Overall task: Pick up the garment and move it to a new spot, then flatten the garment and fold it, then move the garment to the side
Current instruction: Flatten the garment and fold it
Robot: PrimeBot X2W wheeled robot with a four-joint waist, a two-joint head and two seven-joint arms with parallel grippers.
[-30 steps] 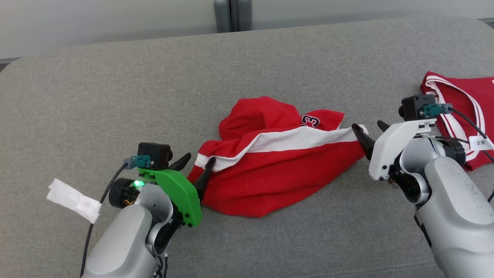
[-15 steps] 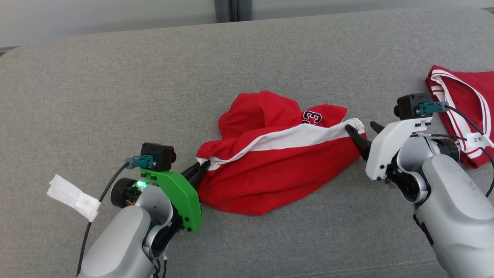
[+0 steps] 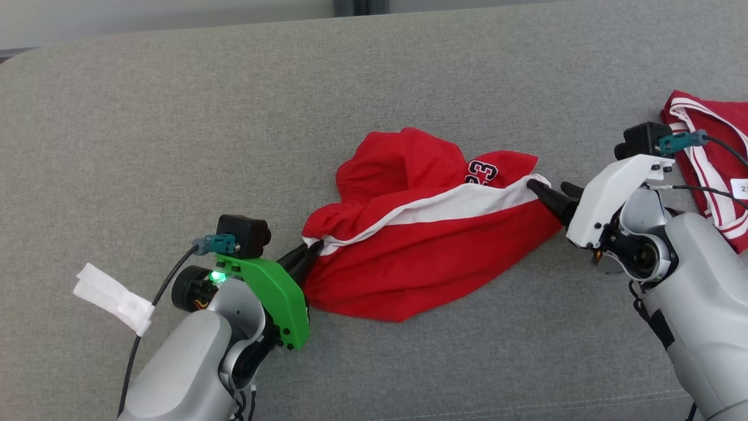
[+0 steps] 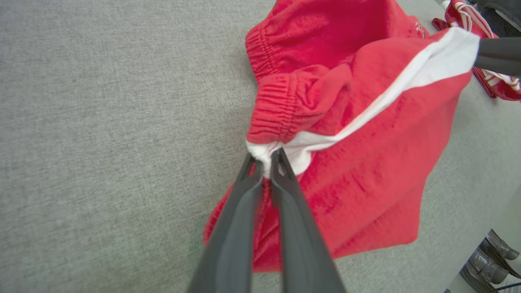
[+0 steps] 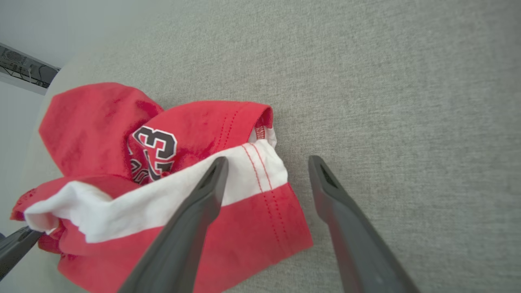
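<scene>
- A grey upholstered surface (image 3: pixel 175 117) carries a crumpled red garment (image 3: pixel 421 251) near its middle. It looks like sports shorts, with a white side stripe, an elastic waistband and a number 23 patch.
- The left tool (image 3: pixel 310 251) has its two dark fingers pressed together. They pinch the bunched white end of the stripe at the waistband on the garment's left edge. The left wrist view shows this pinch closely (image 4: pixel 265 160).
- The right tool (image 3: pixel 549 188) is at the garment's opposite end, with its fingers spread. In the right wrist view (image 5: pixel 268 162) one finger lies over the stitched hem corner where the stripe ends. The other finger is over bare grey fabric just beside that corner, so nothing is gripped on this side.
- A second red garment (image 3: pixel 710 158) with white trim lies at the far right, well apart from the one being worked.
- Step in hand, as a judgement: the first step, picking the garment up. One end is secured and the other is lined up but not yet taken.
- The next move probably calls for the right fingers to press together on the hem corner. Both arms could then lift together, keeping the stripe taut, and carry the garment to a new spot.
</scene>
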